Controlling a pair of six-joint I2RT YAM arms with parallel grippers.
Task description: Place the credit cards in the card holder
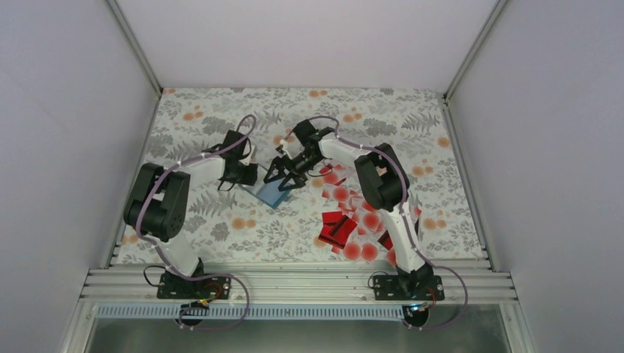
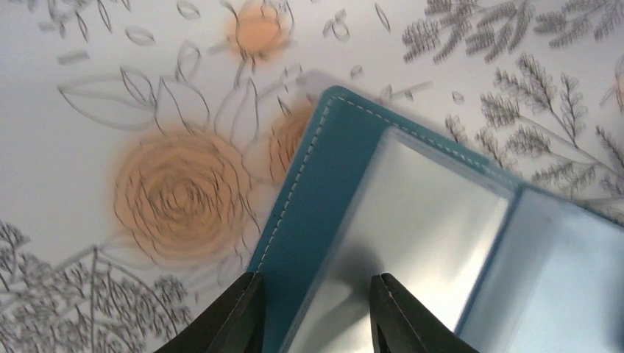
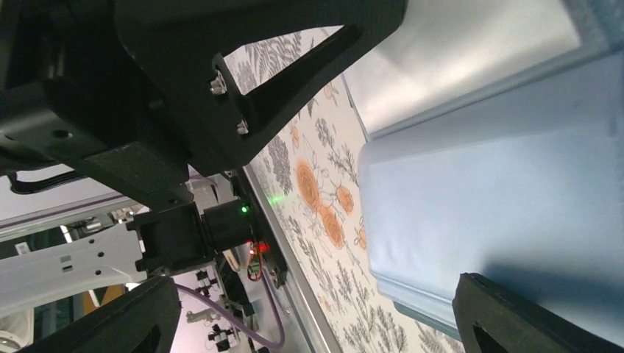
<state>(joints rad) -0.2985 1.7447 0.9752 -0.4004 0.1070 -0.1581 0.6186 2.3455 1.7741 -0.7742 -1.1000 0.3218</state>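
1. Covering the whole table: a flowered tablecloth (image 1: 221, 118), orange blossoms among grey leaves.
2. Scattered on its right, near part: the credit cards (image 1: 346, 220), a loose heap of red ones and pale ones with a red dot, several overlapping. None seen inside the holder.
3. Lying opened flat at the centre, to the left of the heap and a little farther: the card holder (image 1: 274, 193), long axis slanting from far left to near right, clear sleeves (image 2: 412, 213) facing up.
4. Standing just above the holder's right part: the right gripper (image 1: 283, 179), jaws spread wide, nothing between them.
5. Straddling the holder's teal left border: the left gripper (image 2: 316, 283), fingers partly apart, with the stitched edge and a sleeve between them. Probably steadying it, but cannot tell real contact.
6. Judging from this: heap on the right and near side of the right gripper, well apart from the left gripper. So fetching a card is probably work for the right gripper, drawing back toward the near right.
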